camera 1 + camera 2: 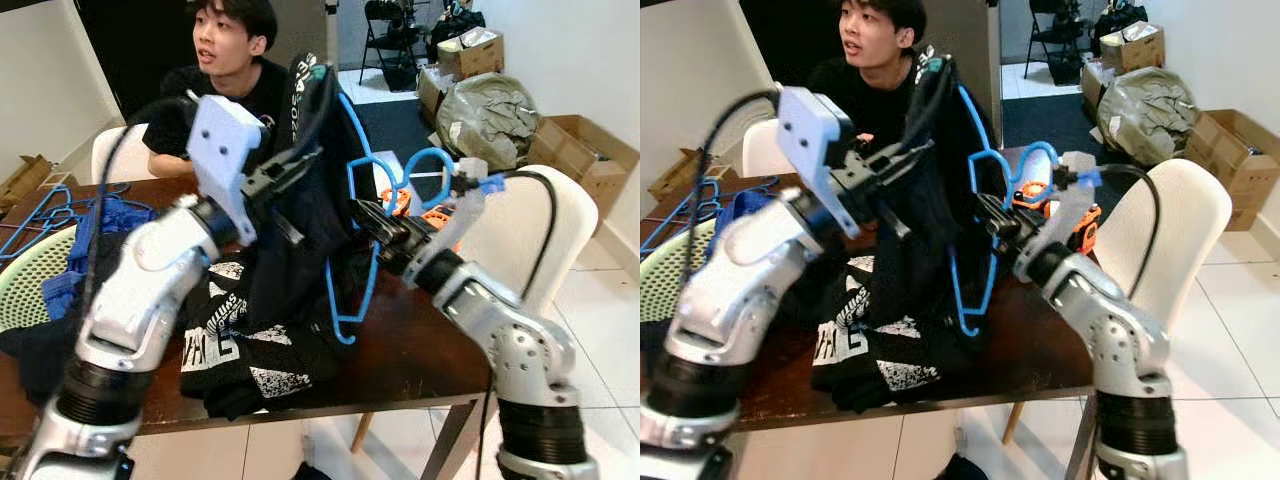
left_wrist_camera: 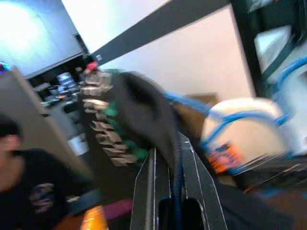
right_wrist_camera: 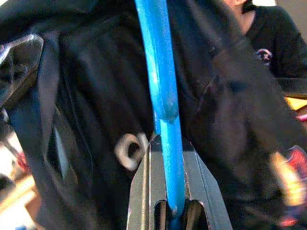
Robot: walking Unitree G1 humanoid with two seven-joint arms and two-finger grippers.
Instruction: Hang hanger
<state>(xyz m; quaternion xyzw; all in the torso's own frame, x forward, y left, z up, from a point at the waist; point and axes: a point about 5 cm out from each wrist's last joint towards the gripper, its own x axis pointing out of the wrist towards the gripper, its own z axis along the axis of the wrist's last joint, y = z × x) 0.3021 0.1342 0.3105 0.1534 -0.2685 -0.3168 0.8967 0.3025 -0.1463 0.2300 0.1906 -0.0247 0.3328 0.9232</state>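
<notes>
Black shirt [image 1: 300, 200] half on a blue hanger [image 1: 352, 240] above the counter [image 1: 420, 350].
Left hand [image 2: 173, 163] clamps the shirt; right hand [image 3: 169, 191] clamps the hanger; person [image 1: 225, 60] at 12 o'clock, basket [image 1: 30, 275] at 9.

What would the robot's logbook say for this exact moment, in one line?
left gripper: shut on black shirt, lifted | right gripper: shut on blue hanger | table: more clothes

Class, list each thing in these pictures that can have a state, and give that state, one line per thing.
Left gripper: shut on the black garment, raised above the table.
Right gripper: shut on the blue hanger's bar.
Blue hanger: held sideways, inside the garment.
Black garment: lifted, lower part bunched on the table.
White chair: unoccupied.
</notes>
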